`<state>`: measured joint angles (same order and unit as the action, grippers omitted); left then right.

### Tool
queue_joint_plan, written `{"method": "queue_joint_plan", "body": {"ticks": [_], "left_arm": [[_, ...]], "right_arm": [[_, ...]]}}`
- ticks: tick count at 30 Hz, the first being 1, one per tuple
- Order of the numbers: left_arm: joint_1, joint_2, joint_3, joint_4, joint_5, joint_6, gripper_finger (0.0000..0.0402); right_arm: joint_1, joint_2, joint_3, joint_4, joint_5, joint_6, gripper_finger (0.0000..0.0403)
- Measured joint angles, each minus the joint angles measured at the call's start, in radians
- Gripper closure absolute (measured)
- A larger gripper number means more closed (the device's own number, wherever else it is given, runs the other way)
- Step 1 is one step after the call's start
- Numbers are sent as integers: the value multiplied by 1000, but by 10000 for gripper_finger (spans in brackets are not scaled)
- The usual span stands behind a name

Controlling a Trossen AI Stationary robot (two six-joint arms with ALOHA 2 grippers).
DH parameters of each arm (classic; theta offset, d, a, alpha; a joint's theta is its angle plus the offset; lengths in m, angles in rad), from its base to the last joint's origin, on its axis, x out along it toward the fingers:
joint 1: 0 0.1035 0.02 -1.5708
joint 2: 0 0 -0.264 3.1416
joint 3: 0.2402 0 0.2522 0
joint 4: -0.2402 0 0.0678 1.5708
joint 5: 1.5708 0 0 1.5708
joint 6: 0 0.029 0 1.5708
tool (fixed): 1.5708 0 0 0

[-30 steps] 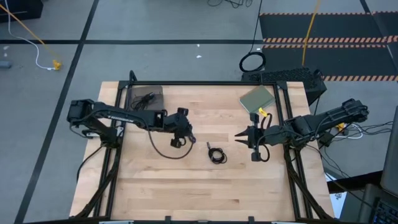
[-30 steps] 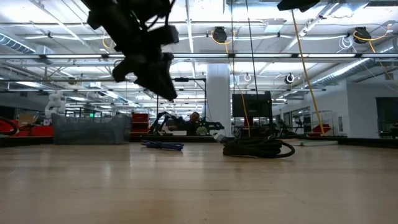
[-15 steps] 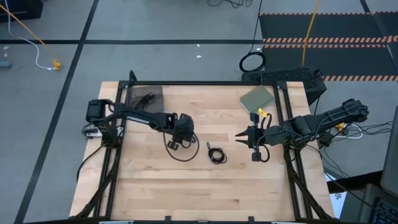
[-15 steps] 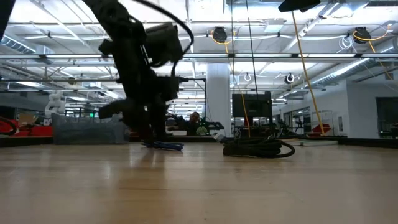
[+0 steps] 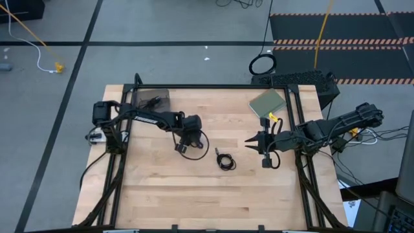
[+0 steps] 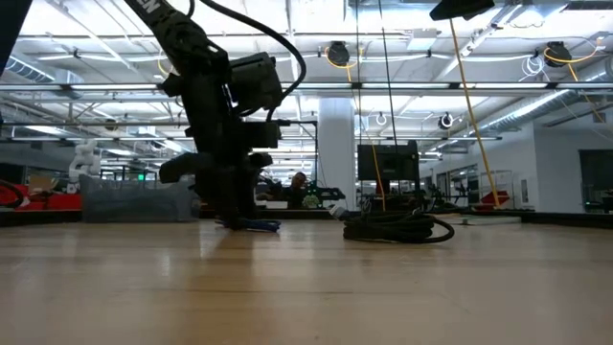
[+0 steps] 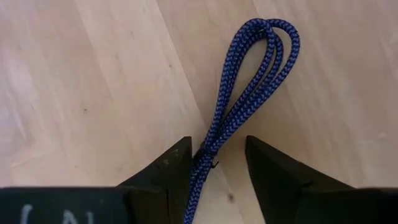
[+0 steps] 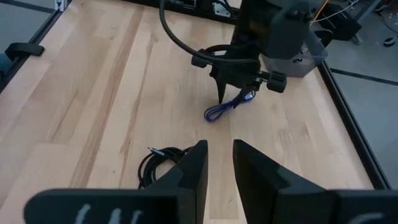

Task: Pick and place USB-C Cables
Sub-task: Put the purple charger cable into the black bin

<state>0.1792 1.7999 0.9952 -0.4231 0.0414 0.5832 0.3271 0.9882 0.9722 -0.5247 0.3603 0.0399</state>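
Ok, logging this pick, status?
Left gripper down at the table, fingers open astride the blue cable. Right gripper waiting, nearly closed. Black cable untouched. Nothing in the way.

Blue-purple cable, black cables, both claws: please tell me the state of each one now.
Blue-purple USB-C cable: flat on the table, between open fingers, not gripped.
Black USB-C cable: coiled, lying mid-table, untouched.
Second black cable: in the tray.
Left claw: open, down at the table.
Right claw: waiting, nearly closed, empty.
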Motion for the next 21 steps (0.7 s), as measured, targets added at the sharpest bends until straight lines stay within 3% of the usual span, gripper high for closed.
{"method": "queue_joint_plan", "body": {"ticks": [12, 15, 21], "left_arm": [[1, 2, -2, 4, 45, -74, 373], [1, 3, -2, 5, 43, -109, 379], [-22, -14, -6, 4, 17, -166, 349]], "right_arm": [[0, 0, 0, 1, 0, 0, 337], [0, 0, 0, 1, 0, 0, 337], [0, 0, 0, 1, 0, 0, 337]]}}
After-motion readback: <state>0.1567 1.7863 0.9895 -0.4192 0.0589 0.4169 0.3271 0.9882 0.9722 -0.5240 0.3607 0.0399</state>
